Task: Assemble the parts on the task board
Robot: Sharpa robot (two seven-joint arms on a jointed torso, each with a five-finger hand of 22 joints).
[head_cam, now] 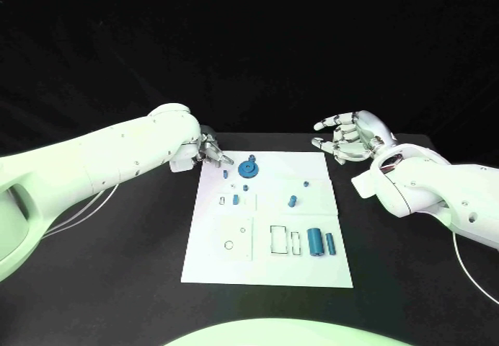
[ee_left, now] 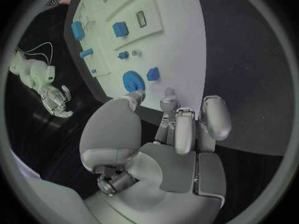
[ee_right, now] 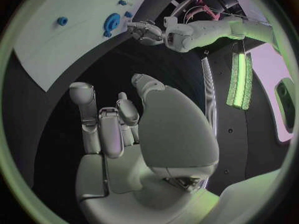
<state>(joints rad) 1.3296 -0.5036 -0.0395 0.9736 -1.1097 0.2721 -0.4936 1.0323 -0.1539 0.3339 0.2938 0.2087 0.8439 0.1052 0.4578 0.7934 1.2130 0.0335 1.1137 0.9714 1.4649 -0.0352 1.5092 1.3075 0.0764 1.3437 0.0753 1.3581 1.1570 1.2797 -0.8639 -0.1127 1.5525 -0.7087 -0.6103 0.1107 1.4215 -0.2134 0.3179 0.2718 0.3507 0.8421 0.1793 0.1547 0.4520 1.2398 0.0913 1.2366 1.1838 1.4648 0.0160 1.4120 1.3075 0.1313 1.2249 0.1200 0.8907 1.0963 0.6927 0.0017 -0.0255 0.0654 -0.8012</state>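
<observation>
The white task board (head_cam: 268,249) lies in the middle of the table. A blue gear (head_cam: 249,169) sits near its far left corner, with a small blue piece (head_cam: 227,173) beside it. My left hand (head_cam: 211,153) hovers at that corner, fingertips close to the gear (ee_left: 132,79) and the small piece (ee_left: 152,73), holding nothing. My right hand (head_cam: 352,135) is raised off the board's far right corner, fingers loosely apart and empty. Two blue cylinders (head_cam: 321,242) lie at the board's near right. Small blue parts (head_cam: 236,199) stand mid-board.
Dark rectangular and round recesses (head_cam: 279,240) mark the board's near half. Black table (head_cam: 125,259) surrounds the board on all sides. From the right wrist view, the left hand (ee_right: 146,32) reaches over the board's edge (ee_right: 56,50) near the gear (ee_right: 112,21).
</observation>
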